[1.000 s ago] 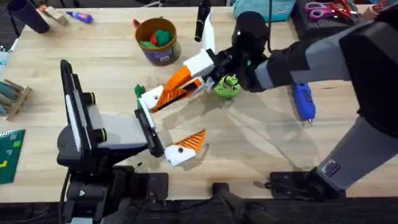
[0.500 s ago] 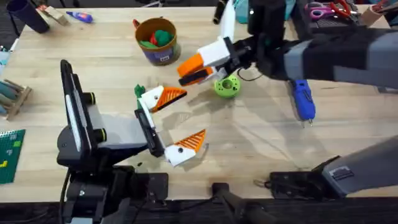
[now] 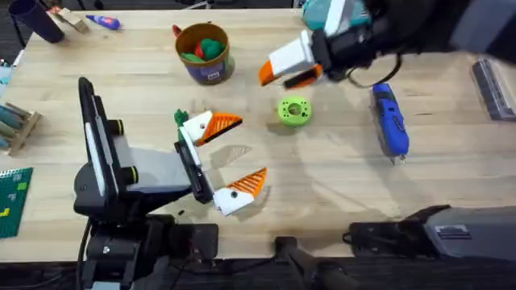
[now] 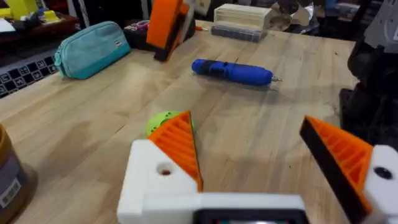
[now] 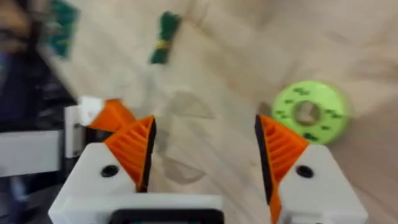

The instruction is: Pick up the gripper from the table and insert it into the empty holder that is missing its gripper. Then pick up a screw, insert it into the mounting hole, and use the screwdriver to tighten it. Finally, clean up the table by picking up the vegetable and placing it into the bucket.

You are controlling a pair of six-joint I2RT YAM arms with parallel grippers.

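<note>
My left gripper [image 3: 248,149] stands open near the table's middle. Its far white holder [image 3: 193,127] carries the orange ribbed gripper [image 3: 219,123], seen close up as the holder [image 4: 155,180] with the gripper [image 4: 177,143] seated in it. The near finger [image 3: 242,189] has a dark hole in its white base. My right gripper [image 3: 290,71] hovers open and empty above the far middle [image 5: 204,134]. The blue screwdriver [image 3: 389,121] lies at the right [image 4: 233,71]. The orange-brown bucket [image 3: 203,68] holds green and red pieces. A small green vegetable [image 3: 181,117] lies beside the holder [image 5: 165,37].
A flat green disc [image 3: 294,110] with a hole lies between the grippers [image 5: 308,112]. A teal pouch [image 4: 90,48] and scissors [image 3: 415,12] sit at the far right. A green board [image 3: 12,201] and wooden blocks [image 3: 16,125] line the left edge.
My right gripper was already open near the left gripper's far finger and has pulled up and away toward the far right. The orange gripper stays seated in the holder. The left arm has not moved.
</note>
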